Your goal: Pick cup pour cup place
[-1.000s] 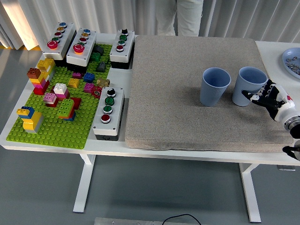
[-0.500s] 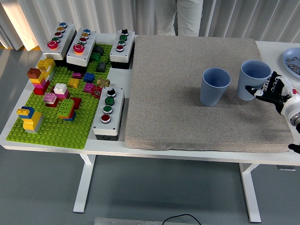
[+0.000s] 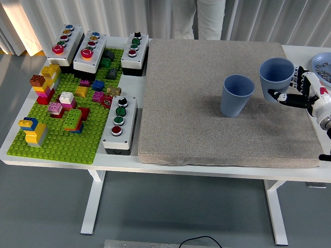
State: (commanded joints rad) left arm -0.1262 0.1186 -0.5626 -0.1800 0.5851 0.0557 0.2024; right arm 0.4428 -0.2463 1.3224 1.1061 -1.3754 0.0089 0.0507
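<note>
a: where's the held cup [image 3: 276,77]?
b: in the right robot hand [image 3: 300,93], fingers wrapped round its side, lifted clear of the grey mat [image 3: 207,124] at the mat's right edge. the second blue cup [image 3: 237,95] stands upright on the mat just to its left, apart from it.
a: any writing?
b: none i can read.
a: what else is around?
b: a blue plate [image 3: 321,66] with small bits at the far right of the white table [image 3: 305,175]. left of the mat, four button boxes [image 3: 119,124] and a green brick baseplate [image 3: 67,132] with coloured bricks. a person's legs [image 3: 199,18] at the far side.
</note>
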